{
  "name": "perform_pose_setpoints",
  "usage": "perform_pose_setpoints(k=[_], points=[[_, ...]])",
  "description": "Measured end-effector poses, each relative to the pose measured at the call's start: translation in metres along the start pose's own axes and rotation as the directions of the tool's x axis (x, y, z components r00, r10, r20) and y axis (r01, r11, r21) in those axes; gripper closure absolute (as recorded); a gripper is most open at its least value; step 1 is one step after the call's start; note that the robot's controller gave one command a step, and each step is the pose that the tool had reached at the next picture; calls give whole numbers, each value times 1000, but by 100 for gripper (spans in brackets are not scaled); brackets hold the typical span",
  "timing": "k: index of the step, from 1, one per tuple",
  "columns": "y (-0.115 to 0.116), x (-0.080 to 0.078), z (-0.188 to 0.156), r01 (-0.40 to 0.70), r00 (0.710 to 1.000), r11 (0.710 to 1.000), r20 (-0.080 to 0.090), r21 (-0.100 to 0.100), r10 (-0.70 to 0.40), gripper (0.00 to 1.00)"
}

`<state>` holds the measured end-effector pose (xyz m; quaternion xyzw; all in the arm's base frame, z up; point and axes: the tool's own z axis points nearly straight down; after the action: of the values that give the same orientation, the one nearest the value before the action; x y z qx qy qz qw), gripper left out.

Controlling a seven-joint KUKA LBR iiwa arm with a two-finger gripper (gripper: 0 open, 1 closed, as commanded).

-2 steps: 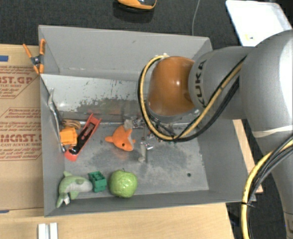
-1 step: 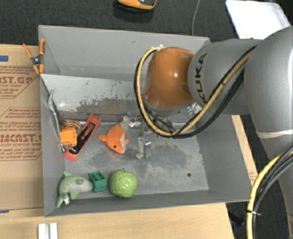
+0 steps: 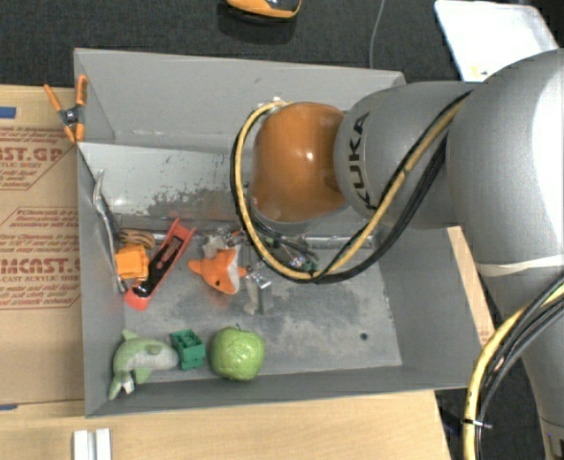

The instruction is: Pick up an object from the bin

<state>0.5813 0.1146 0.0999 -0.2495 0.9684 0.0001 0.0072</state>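
Pincer low beside orange fish

The claw hangs just beside an orange toy fish, a green apple near

I see a small orange toy fish lying flat on the floor of the bin, a little toward 9 o'clock from the floor's middle. It sits just at 9 o'clock of the claw; I cannot tell whether they touch.
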Motion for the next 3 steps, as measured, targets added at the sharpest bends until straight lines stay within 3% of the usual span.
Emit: perform_pose_setpoints(k=[1,2,3], points=[[5,-15,31,107,994,994,1,1,-107,0],[-6,-4,29,111,994,994,9,2,-111,100],[-6,-4,29,111,994,994,9,2,-111,100]])
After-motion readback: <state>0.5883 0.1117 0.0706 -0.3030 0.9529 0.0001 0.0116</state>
